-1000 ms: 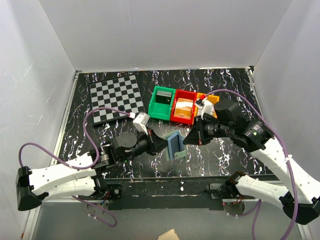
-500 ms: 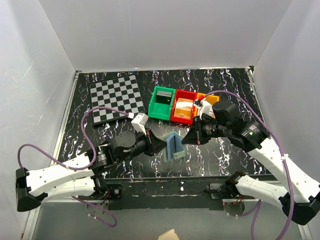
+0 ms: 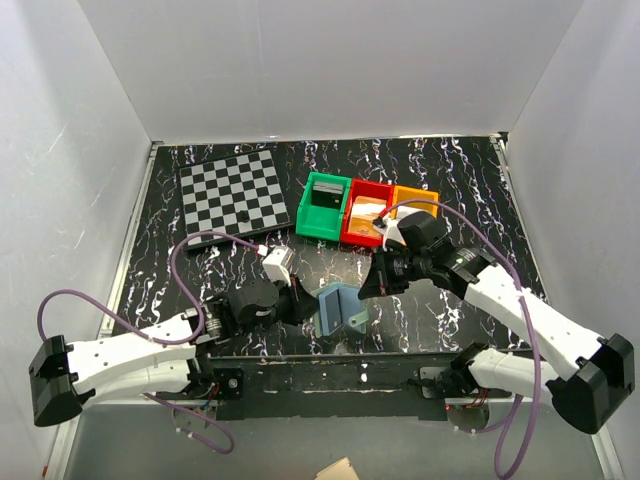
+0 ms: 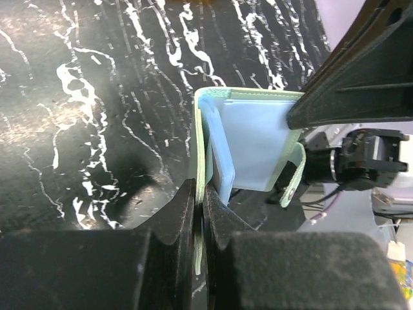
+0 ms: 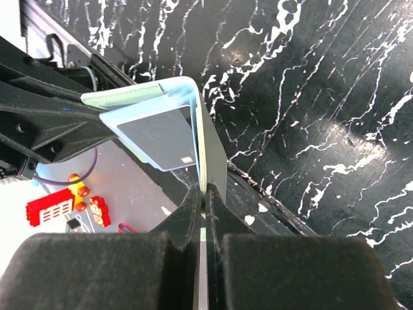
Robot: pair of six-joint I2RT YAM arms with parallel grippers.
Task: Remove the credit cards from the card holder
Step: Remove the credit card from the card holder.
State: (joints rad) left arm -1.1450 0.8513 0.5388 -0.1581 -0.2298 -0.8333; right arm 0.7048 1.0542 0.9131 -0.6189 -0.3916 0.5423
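The sage-green card holder (image 3: 338, 307) hangs open above the table's near edge, held between both grippers. My left gripper (image 3: 308, 304) is shut on its left flap; in the left wrist view the jaws (image 4: 199, 201) pinch the green edge (image 4: 199, 135), and the light blue inside (image 4: 255, 139) and snap tab (image 4: 293, 181) show. My right gripper (image 3: 367, 285) is shut on the other flap (image 5: 213, 155), seen in the right wrist view (image 5: 205, 197). A grey-blue credit card (image 5: 158, 134) with a small chip lies in the opposite half's pocket.
A checkerboard (image 3: 233, 193) lies at the back left. Green (image 3: 324, 207), red (image 3: 366, 222) and orange (image 3: 415, 197) bins stand in a row behind the holder. The table's near edge (image 3: 330, 352) runs just below the grippers.
Both grippers have come toward the near edge and slightly left with the holder. The holder now stands spread wider open, its blue inside showing from above.
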